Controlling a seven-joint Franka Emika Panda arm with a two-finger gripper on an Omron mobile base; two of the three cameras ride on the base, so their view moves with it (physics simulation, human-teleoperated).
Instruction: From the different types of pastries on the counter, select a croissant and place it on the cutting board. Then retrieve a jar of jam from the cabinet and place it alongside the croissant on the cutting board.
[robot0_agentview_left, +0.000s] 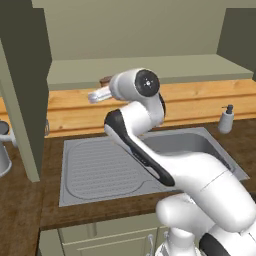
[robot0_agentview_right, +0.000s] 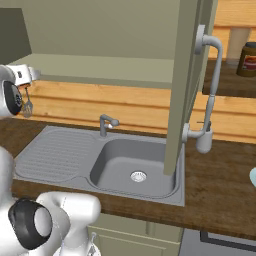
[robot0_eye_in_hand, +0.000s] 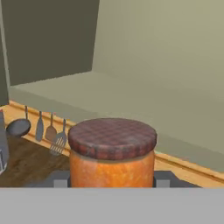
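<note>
In the hand view the jar of jam, squat and orange-red with a checked coppery lid, stands upright between my two dark fingertips. My gripper is shut on it. From the left base view, the jar shows as a small brown patch above my hand, just in front of the open cabinet's pale shelf. The dark olive cabinet doors stand swung open. Below lies the dark wood-grain counter. The croissant and the cutting board are out of view.
A grey sink with a faucet lies under my arm. A soap dispenser stands at its right. Utensils hang on the wooden back wall. A taller dark jar sits on a shelf beyond the open door.
</note>
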